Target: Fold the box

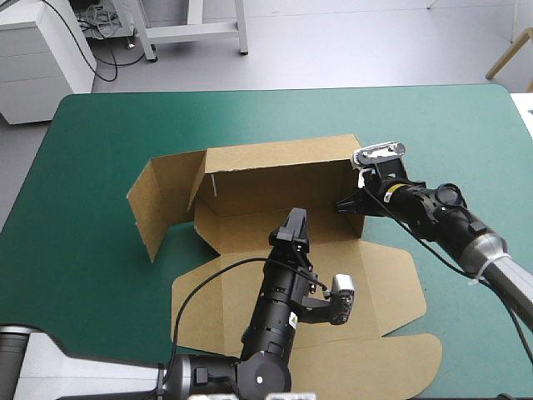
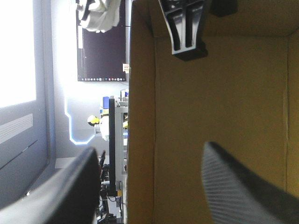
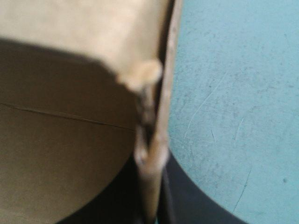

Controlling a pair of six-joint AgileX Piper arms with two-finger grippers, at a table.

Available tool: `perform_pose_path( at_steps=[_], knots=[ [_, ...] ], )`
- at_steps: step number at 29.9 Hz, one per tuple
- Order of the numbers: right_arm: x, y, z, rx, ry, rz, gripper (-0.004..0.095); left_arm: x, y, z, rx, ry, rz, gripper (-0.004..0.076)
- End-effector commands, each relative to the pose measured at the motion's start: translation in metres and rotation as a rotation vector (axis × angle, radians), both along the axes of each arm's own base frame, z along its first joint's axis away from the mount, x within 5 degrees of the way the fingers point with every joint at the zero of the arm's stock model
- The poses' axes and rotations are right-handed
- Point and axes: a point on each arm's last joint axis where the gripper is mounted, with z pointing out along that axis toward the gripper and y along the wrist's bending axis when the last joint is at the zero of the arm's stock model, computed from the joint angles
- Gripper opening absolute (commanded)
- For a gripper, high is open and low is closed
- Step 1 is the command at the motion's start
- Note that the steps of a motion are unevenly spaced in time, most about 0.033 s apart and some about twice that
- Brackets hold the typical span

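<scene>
Standing partly folded at the middle of the teal-green covered surface [image 1: 100, 133], the brown cut-board box [image 1: 275, 179] is seen with far wall and left flap raised; the near panels are yet to be lifted. The far wall's right end is clamped by the right tool [image 1: 344, 204], while the left tool [image 1: 295, 218] is held spread apart above the floor.

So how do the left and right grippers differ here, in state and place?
The left gripper is open and holds nothing; the right gripper is shut on the box. The left gripper sits over the box's floor, pointing at its raised back wall; the right gripper is at that wall's right end, on an upright edge. Both are at the box.
</scene>
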Motion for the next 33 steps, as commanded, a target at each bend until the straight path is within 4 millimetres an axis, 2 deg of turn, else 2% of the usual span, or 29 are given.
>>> perform_pose_path(
  at_steps=[1,2,3,5,8,11,13,15,19,23,27,29,30,33],
  knots=[
    [0.002,-0.002,0.027,0.045,-0.108,-0.011,-0.0018,0.002,0.012,0.027,-0.039,-0.098,0.086,0.0157],
    [0.001,-0.002,0.026,0.043,-0.103,-0.011,-0.0018,0.005,0.013,0.027,-0.009,-0.103,0.092,0.0029],
    [0.001,-0.002,0.026,0.041,-0.097,-0.01,-0.0018,0.008,0.014,0.027,0.031,-0.108,0.101,0.0001],
    [0.001,-0.002,0.025,0.038,-0.09,-0.01,-0.0017,0.019,0.016,0.03,0.058,-0.052,0.136,0.0013],
    [0.001,-0.002,0.025,0.037,-0.086,-0.01,-0.0018,0.033,0.017,0.039,0.084,0.143,0.14,0.0013],
    [0.001,-0.002,0.025,0.037,-0.086,-0.01,-0.0019,0.053,0.022,0.066,0.03,0.396,0.101,0.0013],
    [0.0,-0.002,0.025,0.037,-0.084,-0.01,-0.0019,0.065,0.028,0.087,-0.028,0.486,0.098,0.0013],
    [0.0,-0.002,0.025,0.036,-0.082,-0.009,-0.0019,0.082,0.041,0.112,-0.106,0.565,0.128,0.0013],
    [0.0,-0.002,0.025,0.035,-0.08,-0.009,-0.0019,0.118,0.08,0.153,-0.323,0.687,0.208,0.0013],
    [0.0,-0.002,0.024,0.034,-0.077,-0.009,-0.0019,0.15,0.135,0.181,-0.601,0.797,0.322,0.0013],
    [0.0,-0.002,0.024,0.032,-0.071,-0.009,-0.0019,0.18,0.198,0.182,-0.841,0.858,0.469,0.0008],
    [0.0,-0.002,0.024,0.03,-0.067,-0.008,-0.0019,0.189,0.224,0.178,-0.921,0.872,0.536,0.0001],
    [-0.001,-0.002,0.023,0.028,-0.061,-0.008,-0.0019,0.196,0.247,0.174,-0.992,0.869,0.593,-0.0005],
    [-0.001,-0.003,0.022,0.023,-0.05,-0.007,-0.0019,0.206,0.289,0.16,-1.168,0.892,0.674,-0.001]
  ],
)
